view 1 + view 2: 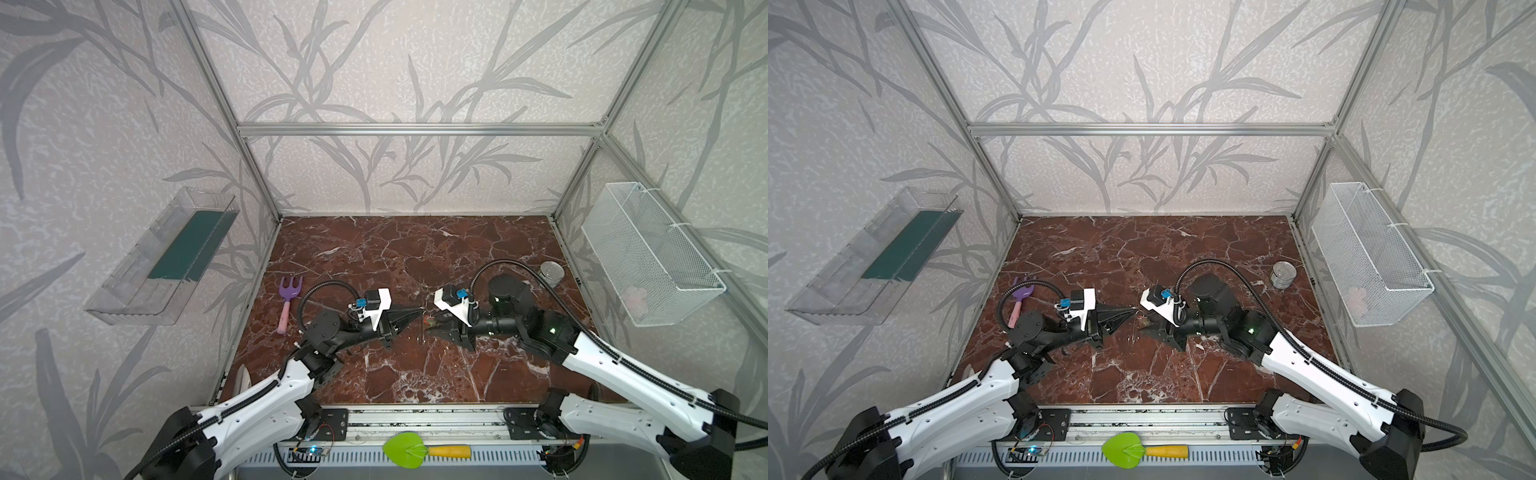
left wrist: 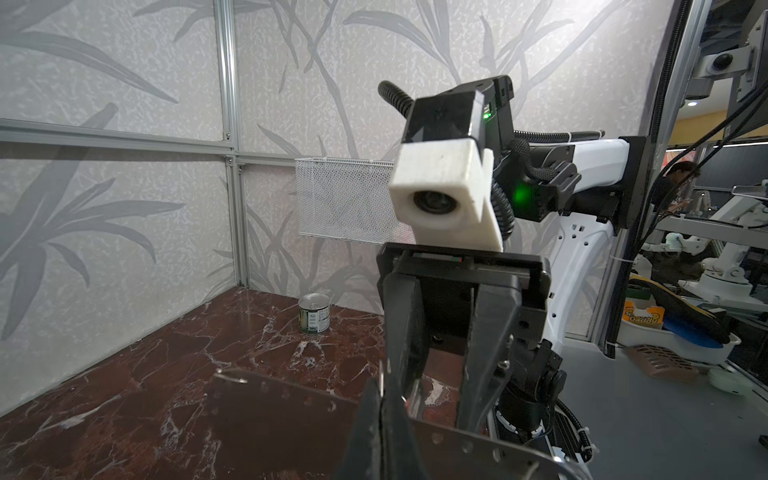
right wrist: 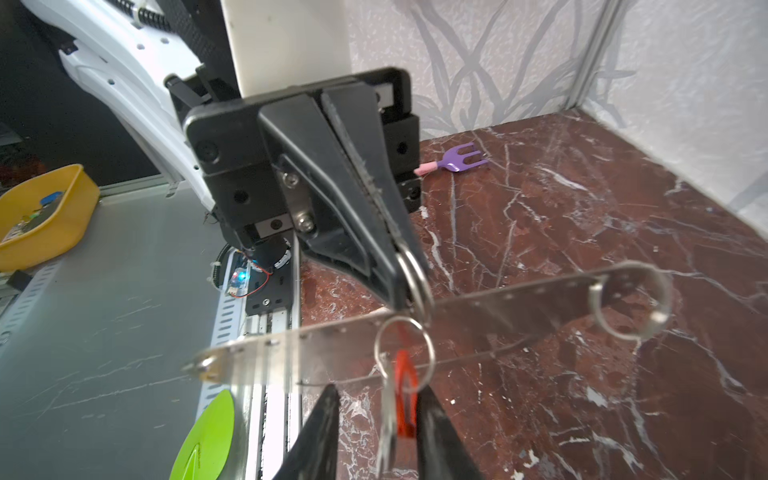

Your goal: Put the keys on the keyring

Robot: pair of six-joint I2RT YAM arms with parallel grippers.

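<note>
**At the centre of the red-brown marble table** (image 1: 374,257), in both top views, the left gripper (image 1: 417,312) reaches in from nine o'clock and the right gripper (image 1: 432,325) from three o'clock, tips almost meeting. Between them stands the keyring, a flat pale-grey metal strip, seen edge-on. A red speck at the right jaws marks the keys, a tiny silver metal key with a red plastic tag (image 1: 430,320). A purple plastic toy rake (image 1: 289,301) lies towards nine o'clock and a small steel tin (image 1: 552,272) towards two o'clock, both well apart.

**Left wrist view:** the right jaws stand parted behind the keyring's holed edge (image 2: 282,399).

**Right wrist view:** the left jaws are closed on the keyring (image 3: 498,307) at a steel split ring (image 3: 411,274). The keys (image 3: 405,386) hang by their own small ring between the parted right fingertips. Whether that ring is fully threaded cannot be told.

**Technique (judged):** the step is the release. Hold the left grip firm and the strip steady, then draw the right jaws straight back towards three o'clock, clear of the tag.
</note>
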